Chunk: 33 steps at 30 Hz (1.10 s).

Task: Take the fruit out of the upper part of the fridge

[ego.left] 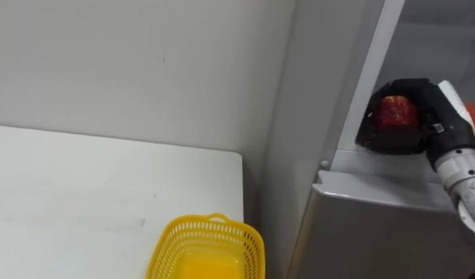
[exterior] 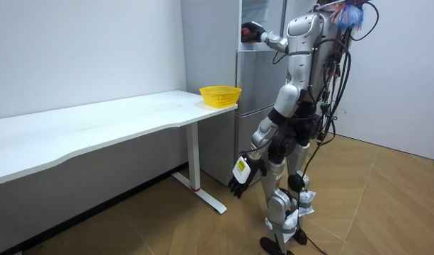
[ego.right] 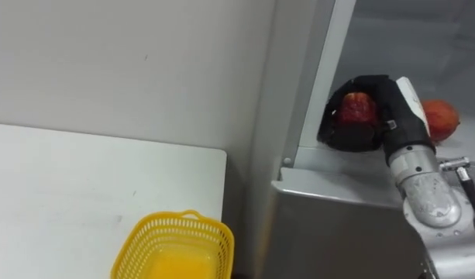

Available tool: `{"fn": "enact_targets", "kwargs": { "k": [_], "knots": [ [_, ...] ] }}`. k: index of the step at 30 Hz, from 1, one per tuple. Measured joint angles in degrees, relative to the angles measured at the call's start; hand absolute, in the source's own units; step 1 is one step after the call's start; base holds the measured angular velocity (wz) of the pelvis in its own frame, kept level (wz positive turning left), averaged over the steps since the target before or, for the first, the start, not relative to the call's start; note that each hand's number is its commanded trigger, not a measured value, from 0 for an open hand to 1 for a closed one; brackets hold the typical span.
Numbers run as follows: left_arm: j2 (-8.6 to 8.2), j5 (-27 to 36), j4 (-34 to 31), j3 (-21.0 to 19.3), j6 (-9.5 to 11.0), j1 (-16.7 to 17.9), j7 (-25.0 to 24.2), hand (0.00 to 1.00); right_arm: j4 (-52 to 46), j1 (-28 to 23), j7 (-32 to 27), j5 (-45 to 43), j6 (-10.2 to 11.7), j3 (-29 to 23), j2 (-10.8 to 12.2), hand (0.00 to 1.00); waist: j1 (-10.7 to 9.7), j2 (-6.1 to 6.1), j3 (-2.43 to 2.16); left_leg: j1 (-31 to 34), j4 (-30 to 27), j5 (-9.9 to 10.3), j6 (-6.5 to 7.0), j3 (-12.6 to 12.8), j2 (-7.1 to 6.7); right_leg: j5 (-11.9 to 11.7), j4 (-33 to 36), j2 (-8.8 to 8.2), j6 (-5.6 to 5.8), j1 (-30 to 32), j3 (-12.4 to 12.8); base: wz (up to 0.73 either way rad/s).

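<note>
The robot is seen standing upright before a tall grey fridge [ego.right: 338, 225], smooth and metallic, just past the end of a white counter [ego.right: 67, 186]. The right robot hand [ego.right: 392, 108], black and glossy, is raised into the open upper compartment, and its fingers are curled round a round red fruit [ego.right: 358, 108] with a mottled, slightly dull skin. The fruit is held at the front of the compartment, close to the pale left edge of the opening. A second round fruit [ego.right: 440, 118], orange-red, is seen on the shelf behind the hand. The left robot hand [exterior: 239, 180] is hung beside the thigh with fingers relaxed. A yellow plastic basket [ego.right: 171, 225], of open mesh with a rounded rim, is set at the counter's fridge-side end.
</note>
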<state>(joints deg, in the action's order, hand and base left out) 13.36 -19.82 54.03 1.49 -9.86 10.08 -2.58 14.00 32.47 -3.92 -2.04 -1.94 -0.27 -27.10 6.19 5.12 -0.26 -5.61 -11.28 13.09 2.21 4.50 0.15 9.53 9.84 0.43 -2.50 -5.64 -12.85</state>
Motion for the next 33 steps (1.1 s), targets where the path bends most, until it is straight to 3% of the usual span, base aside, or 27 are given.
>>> {"fn": "enact_targets", "kwargs": {
  "k": [3,8,16,21,26,31,33],
  "knots": [
    [-0.34,0.2,-0.09,0.16,0.22,0.31,0.66,0.0,-5.07,-3.07,-1.43,-1.31,-0.24,0.12,0.75,1.0,-0.44,-0.95,-0.33,0.0,0.04,0.0,0.0,0.14,0.01,-0.03,0.06,-0.01,-0.03,0.02,0.07,0.0],
    [-0.76,0.17,0.12,1.8,1.57,0.87,2.89,0.0,-16.13,-9.47,-5.33,-2.39,-0.38,1.59,3.71,1.0,-1.31,-2.49,-0.03,-0.12,0.59,-0.11,-0.1,0.33,0.07,-0.03,0.94,0.16,-0.04,0.74,1.21,-0.05],
    [-1.43,0.76,0.53,2.01,4.99,1.48,3.35,0.0,-24.7,-17.32,-8.7,-7.79,0.16,4.12,9.93,1.0,-1.3,-2.68,0.11,-0.04,0.55,-0.11,-0.11,0.94,0.11,-0.04,0.82,0.16,-0.06,0.8,1.69,-0.02],
    [-2.69,1.69,2.4,2.01,5.62,1.6,4.45,0.0,-29.1,-19.35,-12.43,-13.37,3.72,5.51,12.7,1.0,-1.33,-3.81,0.49,-0.04,0.59,-0.05,-0.02,0.94,0.05,-0.04,0.82,0.11,-0.06,0.83,1.69,0.0],
    [-3.55,1.84,3.95,3.02,7.71,1.46,4.77,0.0,-32.95,-19.39,-14.65,-18.32,6.58,7.24,14.4,1.0,-1.56,-5.0,0.27,0.02,0.61,-0.06,-0.04,0.85,0.1,-0.04,0.83,0.14,-0.05,0.89,1.58,0.0],
    [-3.45,1.58,4.15,4.06,9.22,1.18,5.79,0.0,-37.81,-20.52,-16.54,-20.64,9.74,10.7,14.61,1.0,-1.28,-4.73,0.14,0.11,0.59,-0.07,-0.06,0.76,0.11,-0.04,0.88,0.14,-0.05,0.92,1.48,0.0],
    [-3.21,1.31,4.62,3.97,9.58,0.83,5.85,0.0,-39.46,-20.47,-16.84,-23.39,10.55,11.27,14.58,1.0,-0.99,-4.22,-0.11,0.16,0.58,-0.07,-0.06,0.77,0.06,-0.03,0.94,0.1,-0.04,1.0,1.51,0.0]
  ]
}}
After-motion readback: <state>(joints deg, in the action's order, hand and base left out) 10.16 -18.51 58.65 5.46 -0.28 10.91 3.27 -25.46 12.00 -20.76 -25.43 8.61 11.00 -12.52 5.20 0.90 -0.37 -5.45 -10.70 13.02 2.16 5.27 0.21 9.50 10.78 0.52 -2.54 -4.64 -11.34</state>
